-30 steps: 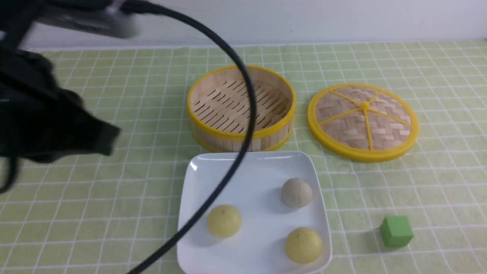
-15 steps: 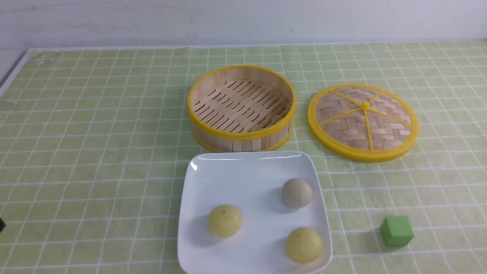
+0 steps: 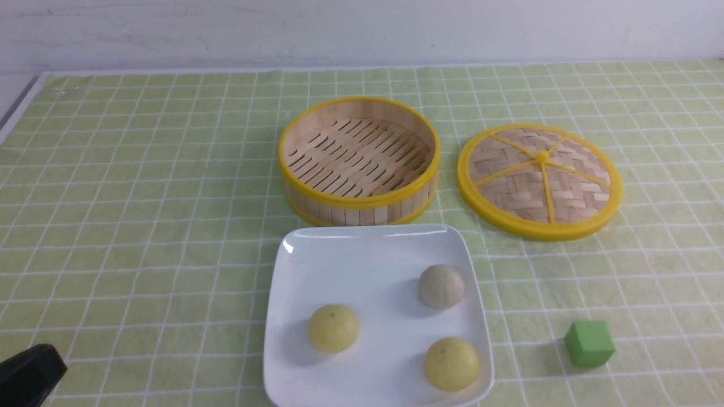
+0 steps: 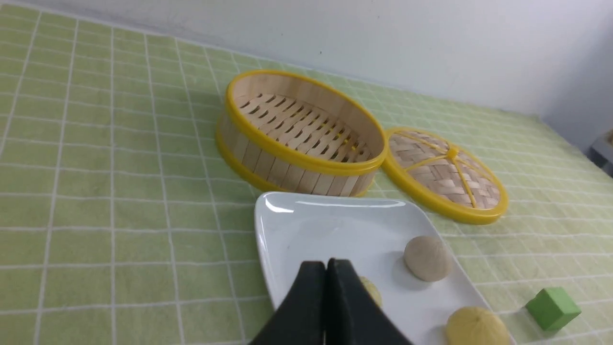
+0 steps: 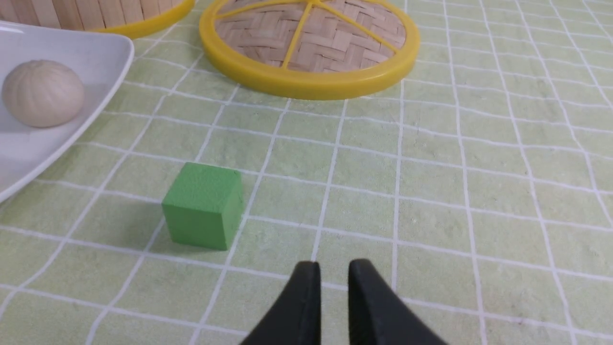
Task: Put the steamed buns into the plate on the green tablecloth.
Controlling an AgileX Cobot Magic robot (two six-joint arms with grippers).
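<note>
Three steamed buns lie apart on the white square plate on the green tablecloth: a greyish one and two pale yellow ones. In the left wrist view my left gripper is shut and empty, hanging above the cloth left of the plate. It half hides one yellow bun; the grey bun and the other yellow bun lie beyond. My right gripper hovers over bare cloth, its fingers a narrow gap apart with nothing between them.
An empty yellow-rimmed bamboo steamer basket stands behind the plate, with its woven lid flat to its right. A green cube sits right of the plate, close to my right gripper. A black part of my left arm shows bottom left.
My left arm and its cable have swung out of the front view's upper left. Only a black part now shows at the bottom left corner. The buns have not moved.
</note>
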